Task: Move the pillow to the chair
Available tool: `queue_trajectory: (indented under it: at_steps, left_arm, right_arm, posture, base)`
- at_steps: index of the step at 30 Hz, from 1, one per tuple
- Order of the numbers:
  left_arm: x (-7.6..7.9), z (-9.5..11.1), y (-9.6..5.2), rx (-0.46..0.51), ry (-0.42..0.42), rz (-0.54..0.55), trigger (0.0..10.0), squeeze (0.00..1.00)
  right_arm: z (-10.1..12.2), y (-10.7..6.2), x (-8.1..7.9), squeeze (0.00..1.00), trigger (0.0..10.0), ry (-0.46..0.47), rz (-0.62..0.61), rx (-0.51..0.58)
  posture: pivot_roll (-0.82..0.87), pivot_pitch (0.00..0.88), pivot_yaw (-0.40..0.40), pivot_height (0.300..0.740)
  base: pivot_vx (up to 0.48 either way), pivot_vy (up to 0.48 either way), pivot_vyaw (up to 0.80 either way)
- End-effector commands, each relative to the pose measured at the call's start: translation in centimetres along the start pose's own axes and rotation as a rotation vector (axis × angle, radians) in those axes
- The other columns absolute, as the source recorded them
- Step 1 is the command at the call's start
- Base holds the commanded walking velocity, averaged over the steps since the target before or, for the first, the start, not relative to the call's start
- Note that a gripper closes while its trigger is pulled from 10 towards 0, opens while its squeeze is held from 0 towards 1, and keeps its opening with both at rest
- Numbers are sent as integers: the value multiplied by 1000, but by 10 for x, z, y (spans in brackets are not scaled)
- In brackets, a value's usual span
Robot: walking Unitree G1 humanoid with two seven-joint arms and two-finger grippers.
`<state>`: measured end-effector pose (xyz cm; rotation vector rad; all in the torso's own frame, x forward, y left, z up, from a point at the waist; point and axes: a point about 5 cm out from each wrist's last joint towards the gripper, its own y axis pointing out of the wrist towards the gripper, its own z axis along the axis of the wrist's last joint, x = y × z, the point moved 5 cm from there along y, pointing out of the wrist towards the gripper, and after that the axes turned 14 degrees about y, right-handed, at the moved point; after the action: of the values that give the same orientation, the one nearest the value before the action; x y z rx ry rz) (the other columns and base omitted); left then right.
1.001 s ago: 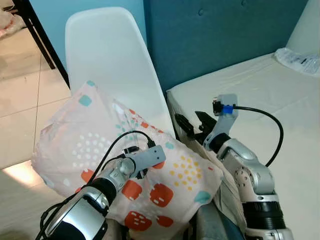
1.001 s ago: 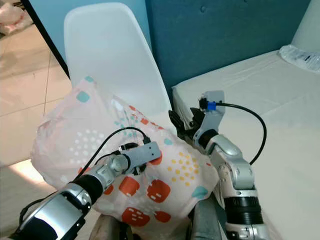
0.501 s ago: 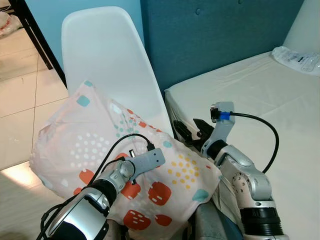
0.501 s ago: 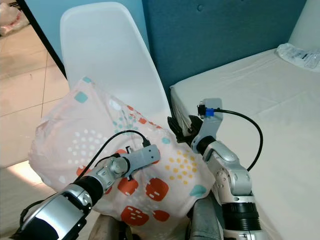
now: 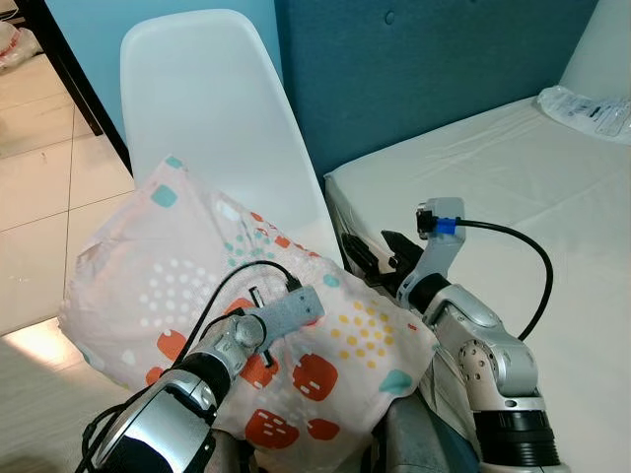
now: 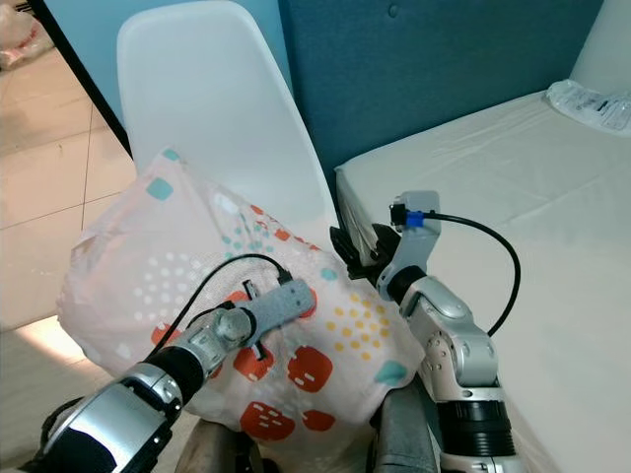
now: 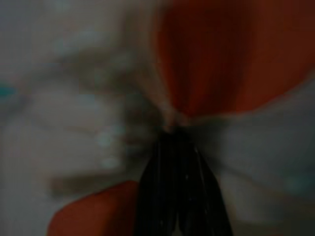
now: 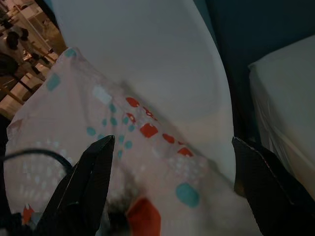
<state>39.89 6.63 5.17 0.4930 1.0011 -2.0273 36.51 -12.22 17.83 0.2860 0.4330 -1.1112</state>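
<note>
Our left gripper (image 7: 172,129) pinches the pale pink cushion-shaped pillow with orange and teal spots (image 5: 187,276), which leans against the white moulded plastic chair (image 5: 212,118); our right gripper (image 5: 377,252), fingers spread, hovers at its right edge beside the cream mattress (image 5: 513,187).

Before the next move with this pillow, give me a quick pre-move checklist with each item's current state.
1. Left gripper pinching the pillow fabric: ok, fingers shut on a fold.
2. Right gripper released: ok, fingers spread wide at the pillow's edge.
3. Pillow resting on the white chair: ok, leaning against its backrest.
4. Pillow fully on the seat: cannot tell, seat hidden.
5. Pillow off the bed: ok.
</note>
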Motion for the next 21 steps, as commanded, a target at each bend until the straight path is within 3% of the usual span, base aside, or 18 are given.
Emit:
queue_trajectory:
  at_steps: [1,6,9,16,17,21]
  left_arm:
    - [-13,8,-1,45,-95,40,0,0]
    - [-51,20,-8,116,-192,173,0,0]
    - [-60,21,-10,130,-196,205,0,0]
    - [-70,24,-14,156,-221,238,0,0]
    - [-77,27,-16,172,-242,267,0,0]
    - [-90,32,-19,195,-279,313,0,0]
  right_arm:
    - [-6,-2,5,0,10000,40,-24,-7]
    - [-15,-9,47,0,10000,69,-217,-16]
    - [-22,-12,58,0,10000,84,-264,-31]
    - [-34,-15,61,0,10000,130,-281,-59]
    - [-43,-16,58,0,10000,187,-267,-91]
    - [-52,-18,57,0,10000,248,-260,-113]
  posture:
    - [-98,257,93,611]
    - [-89,260,91,611]
    - [-86,260,90,611]
    - [-84,262,88,611]
    - [-85,261,89,611]
    - [-87,261,86,611]
  base:
    - [0,0,0]
    - [0,0,0]
    - [0,0,0]
    - [0,0,0]
    - [0,0,0]
    - [0,0,0]
